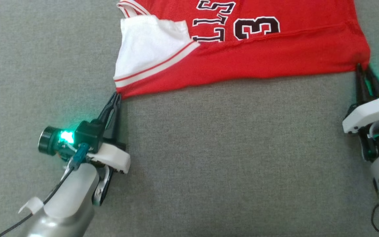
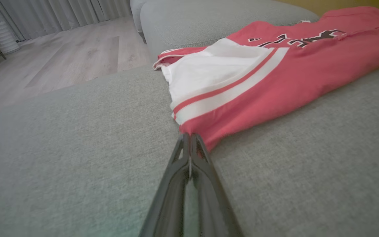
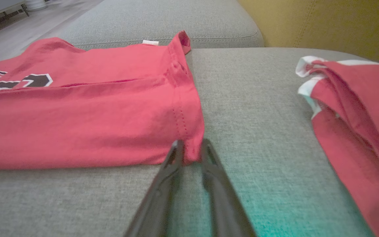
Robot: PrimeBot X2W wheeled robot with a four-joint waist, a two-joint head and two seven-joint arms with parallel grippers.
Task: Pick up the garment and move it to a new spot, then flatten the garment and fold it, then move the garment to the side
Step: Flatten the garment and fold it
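Grey sofa cushion (image 1: 209, 158) carrying the red jersey (image 1: 268, 59), met at both near corners.
Clamped on just the corner's tip is the left end effector (image 2: 189, 140); the right end effector (image 3: 191, 148) straddles the hem, tightness unclear. Either thin bite could slip on lifting, dropping one side.

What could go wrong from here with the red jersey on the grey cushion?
The left pincer pinches only the very corner of the jersey; it may slip out on lifting.
The right pincer straddles the other corner, jaws apart; an uneven pull could skew the cloth.
A second red garment lies nearby and could snag.
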